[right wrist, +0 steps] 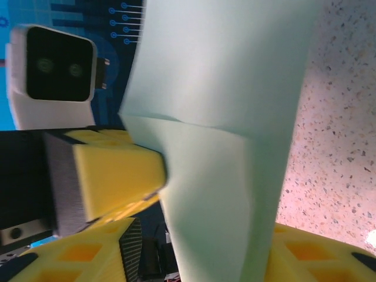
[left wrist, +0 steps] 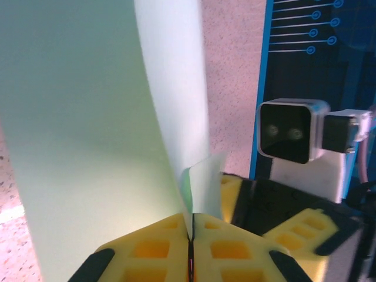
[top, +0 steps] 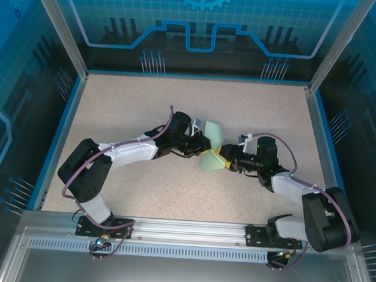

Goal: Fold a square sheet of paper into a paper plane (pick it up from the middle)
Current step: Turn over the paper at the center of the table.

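Observation:
The square sheet of paper [top: 212, 131], pale mint green and creased, is held up over the middle of the table between both arms. My left gripper [top: 206, 145] is shut on a folded edge of it; in the left wrist view the yellow pads [left wrist: 158, 247] pinch the sheet [left wrist: 88, 117] at the seam, at the left gripper [left wrist: 191, 234]. My right gripper [top: 224, 157] faces it from the right. Its yellow fingers [right wrist: 76, 258] stand apart, the right gripper [right wrist: 202, 249] straddling the hanging sheet [right wrist: 223, 88], with a dark gap on the left side.
The speckled beige table [top: 126, 105] has a blue rim and a blue-lit cage wall behind. The right arm's wrist camera [left wrist: 288, 130] sits close in front of the left one. The left gripper's yellow fingers [right wrist: 117, 173] press against the paper.

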`<state>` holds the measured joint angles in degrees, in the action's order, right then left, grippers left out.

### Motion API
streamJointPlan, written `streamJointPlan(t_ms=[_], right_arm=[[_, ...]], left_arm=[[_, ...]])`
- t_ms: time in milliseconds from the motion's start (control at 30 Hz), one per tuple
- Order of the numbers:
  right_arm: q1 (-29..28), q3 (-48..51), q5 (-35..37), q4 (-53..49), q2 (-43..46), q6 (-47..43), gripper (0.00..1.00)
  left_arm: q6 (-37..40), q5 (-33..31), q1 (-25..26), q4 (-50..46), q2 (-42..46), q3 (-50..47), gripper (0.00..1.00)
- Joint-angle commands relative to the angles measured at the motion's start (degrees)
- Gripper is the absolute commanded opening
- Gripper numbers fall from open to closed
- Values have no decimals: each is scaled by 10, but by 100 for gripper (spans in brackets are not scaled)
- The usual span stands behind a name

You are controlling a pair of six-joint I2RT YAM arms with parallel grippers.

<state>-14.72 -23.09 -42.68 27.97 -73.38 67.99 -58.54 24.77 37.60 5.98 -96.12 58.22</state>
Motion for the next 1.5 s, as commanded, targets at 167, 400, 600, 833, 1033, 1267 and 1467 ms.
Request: streamJointPlan(t_ms=[167, 400, 600, 833, 1033, 1267, 1467], right_arm=[[15, 0, -19, -2, 18, 7, 41], [16, 4, -23, -11, 19, 7, 32], [16, 6, -25, -12, 17, 7, 24], [17, 8, -24, -12, 15, 4, 19], [17, 5, -24, -11, 15, 2, 17], [19, -7, -18, -56, 27, -30, 15], [22, -60, 16, -222, 53, -140, 5]], left_arm=[[5, 21, -5, 15, 10, -17, 10], [9, 28, -7, 30, 12, -18, 16], [6, 30, -12, 39, 12, -26, 20], [6, 31, -14, 40, 14, -22, 27], [13, 28, -15, 29, 14, -19, 33], [27, 25, -18, 7, 12, -13, 44], [75, -7, -22, -69, 37, 9, 59]])
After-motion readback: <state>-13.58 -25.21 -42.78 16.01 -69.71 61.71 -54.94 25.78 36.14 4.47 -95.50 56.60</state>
